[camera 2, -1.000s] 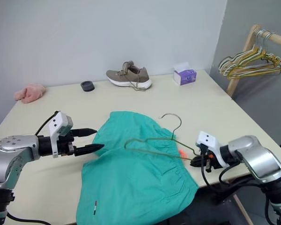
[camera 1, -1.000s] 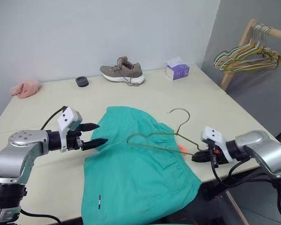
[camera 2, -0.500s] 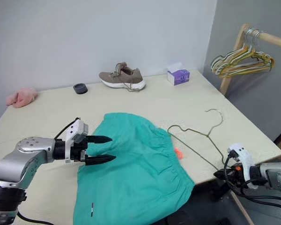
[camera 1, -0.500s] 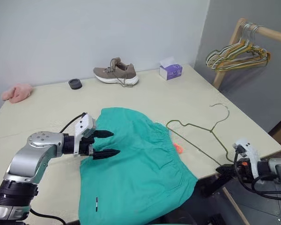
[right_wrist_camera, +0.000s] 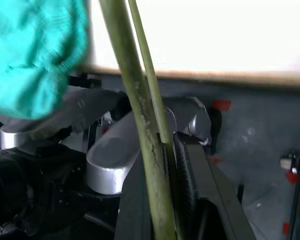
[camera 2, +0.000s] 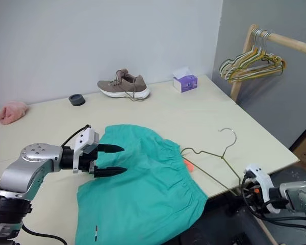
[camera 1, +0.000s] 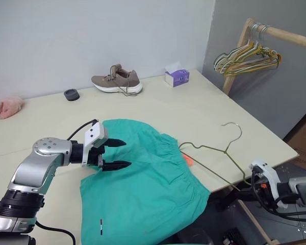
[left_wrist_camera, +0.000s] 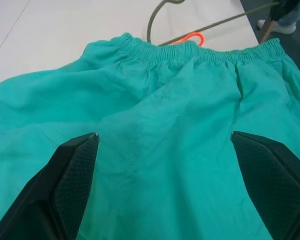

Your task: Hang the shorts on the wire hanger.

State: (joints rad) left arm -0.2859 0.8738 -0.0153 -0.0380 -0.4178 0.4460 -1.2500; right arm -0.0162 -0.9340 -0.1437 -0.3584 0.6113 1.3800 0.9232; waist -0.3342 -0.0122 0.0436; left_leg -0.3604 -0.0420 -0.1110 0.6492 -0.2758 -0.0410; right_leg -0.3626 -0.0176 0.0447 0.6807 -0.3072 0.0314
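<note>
The light is bright and even from above, with only soft shadows under the shoe (camera 1: 117,81) and the shorts (camera 1: 143,189). In the right wrist view the wire hanger (right_wrist_camera: 140,130) is very near and blurred, and the table top (right_wrist_camera: 215,35) is washed out white

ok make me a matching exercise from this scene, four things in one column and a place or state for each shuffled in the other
Things
1. teal-green fabric shorts
2. thin olive-green wire hanger
3. brown lace-up sneaker
4. left gripper

Places or states
A. at the table's far edge by the wall, beside a small dark round object
B. open, hovering over teal fabric
C. spread flat on the table's near side
D. pinched at one corner by the shut right gripper, hook toward the wooden rack

Pairs: 1-C, 2-D, 3-A, 4-B
</note>
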